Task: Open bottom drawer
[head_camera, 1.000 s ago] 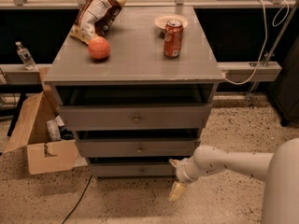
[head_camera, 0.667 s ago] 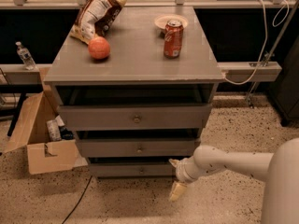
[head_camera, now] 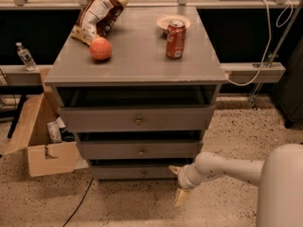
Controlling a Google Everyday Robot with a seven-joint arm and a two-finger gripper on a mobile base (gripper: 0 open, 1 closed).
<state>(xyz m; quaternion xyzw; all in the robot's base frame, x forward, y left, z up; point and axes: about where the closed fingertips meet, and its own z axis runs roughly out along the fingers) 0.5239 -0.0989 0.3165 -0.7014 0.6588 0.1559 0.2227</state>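
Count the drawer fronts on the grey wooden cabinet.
3, stacked: tallest grey drawer front on top, mid-sized grey drawer front below, slim grey bottom drawer lowest. Open two-finger gripper sits at the bottom drawer's right end. None seem hidden.

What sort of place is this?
Likely a lab or workshop: speckled floor, open cardboard box, loose cable by a rail. The end effector hangs near the right end of the bottom drawer.

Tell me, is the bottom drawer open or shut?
Shut, it seems: the bottom drawer front does not stick out past the middle drawer above. The gripper, fingers spread, is at its right end, off the knob.
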